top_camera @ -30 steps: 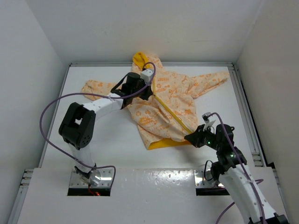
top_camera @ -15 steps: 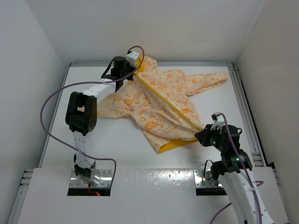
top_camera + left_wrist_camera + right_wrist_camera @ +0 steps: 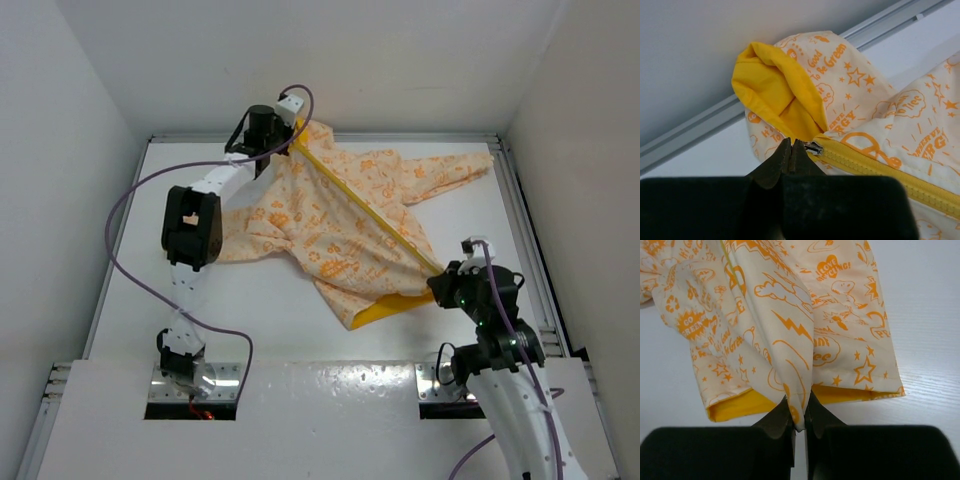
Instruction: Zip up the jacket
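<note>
I see one white table walled on three sides. Its bare room is at the near left and along the front edge. One cream hooded child's jacket with orange prints and yellow lining lies diagonally across it, hood hard against the back rail, one sleeve reaching the far right corner.

My two grippers hold it taut. The left gripper is pinched together at the hood end, and the right gripper is clamped on the hem.

Overhead, the single yellow zipper runs straight between them. Only the left wrist camera shows the small silver slider just beside my closed fingertips. Only the right wrist camera shows the hem fold nipped between the fingers.
</note>
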You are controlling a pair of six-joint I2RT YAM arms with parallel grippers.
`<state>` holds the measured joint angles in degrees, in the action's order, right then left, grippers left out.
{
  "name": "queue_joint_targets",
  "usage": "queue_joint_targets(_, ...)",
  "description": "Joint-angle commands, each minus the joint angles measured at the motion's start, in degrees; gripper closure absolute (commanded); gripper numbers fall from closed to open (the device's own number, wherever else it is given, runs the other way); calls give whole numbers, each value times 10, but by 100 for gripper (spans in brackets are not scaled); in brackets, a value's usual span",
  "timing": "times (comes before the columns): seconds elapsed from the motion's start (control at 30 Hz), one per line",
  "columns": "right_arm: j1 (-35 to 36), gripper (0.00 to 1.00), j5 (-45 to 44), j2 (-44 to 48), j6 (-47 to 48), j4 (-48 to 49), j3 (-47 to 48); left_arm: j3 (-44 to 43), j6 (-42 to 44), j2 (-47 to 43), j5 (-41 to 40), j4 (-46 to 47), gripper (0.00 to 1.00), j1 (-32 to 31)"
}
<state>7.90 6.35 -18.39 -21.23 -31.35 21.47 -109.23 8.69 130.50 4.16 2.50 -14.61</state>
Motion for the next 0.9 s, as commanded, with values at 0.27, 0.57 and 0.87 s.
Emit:
queue_joint_targets(0.27,-6,0,219,-149,127,-58,196,-135,-137,-164,124,-180,0,71)
queue_joint_targets(0.57,-104,0,255,-395,199,-164,429,57,-175,-363,56,-357,0,92)
queue_joint_targets(0.87,-243,0,321,-553,249,-114,456,333,-172,-491,36,-284,0,205)
